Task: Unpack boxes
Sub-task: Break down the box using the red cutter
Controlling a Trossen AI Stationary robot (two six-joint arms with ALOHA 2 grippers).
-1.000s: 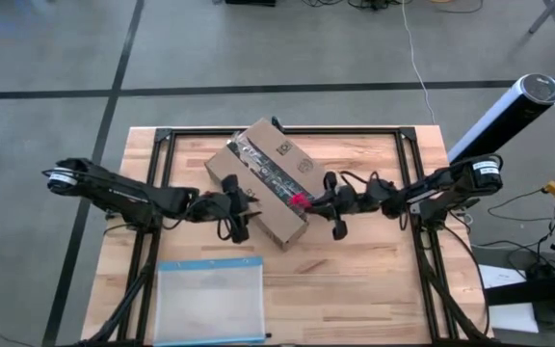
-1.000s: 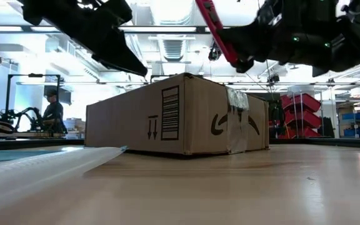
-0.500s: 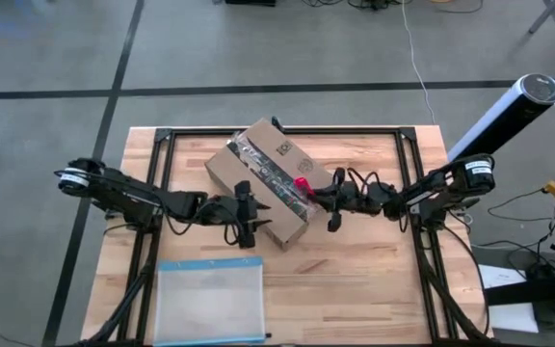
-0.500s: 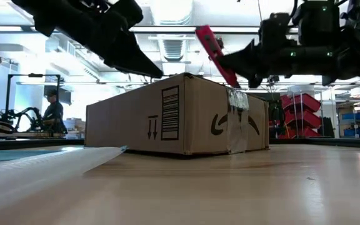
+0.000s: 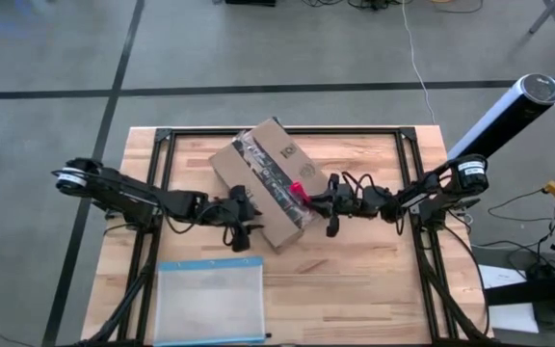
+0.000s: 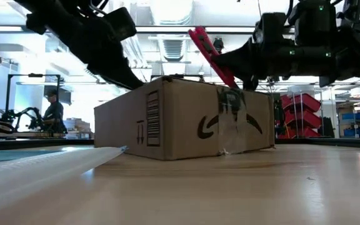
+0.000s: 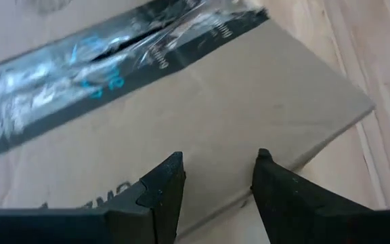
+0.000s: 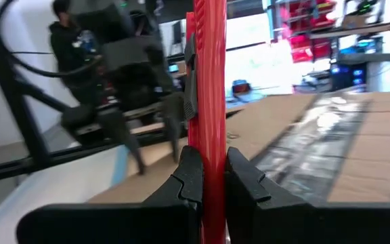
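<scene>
The brown cardboard box [image 5: 263,183] lies flat on the table, set at an angle, with a shiny tape strip [image 7: 107,61] along its top seam. My left gripper [image 7: 215,173] stands open over the box's top by its near left edge [image 6: 136,84]. My right gripper [image 5: 323,200] is at the box's right end, shut on a small red tool [image 8: 210,74]. The tool's tip is at the taped end of the box [image 6: 232,84]. My left gripper slants down from the table's left, and its open fingertips [image 6: 133,81] reach the box's top near the near left edge. Whether they touch the cardboard I cannot tell. My right gripper pinches the red tool's shaft [image 8: 212,159] between its two fingers, coming level from the table's right. The tool sticks out beyond the fingers, slanting up, and its lower tip [image 6: 230,81] meets the top edge of the box's taped end.
A clear plastic pouch with a blue edge [image 5: 208,299] lies flat near the table's front edge, left of centre. Black frame rails [image 5: 287,130] run along the table's far side and both flanks. A person [image 6: 53,109] stands in the room behind.
My right gripper has come down toward the box with the red tool and set its tip at the taped end. My left gripper has gone toward the box's near left edge. The box has turned slightly on the table, its near end swinging toward the table's left.
</scene>
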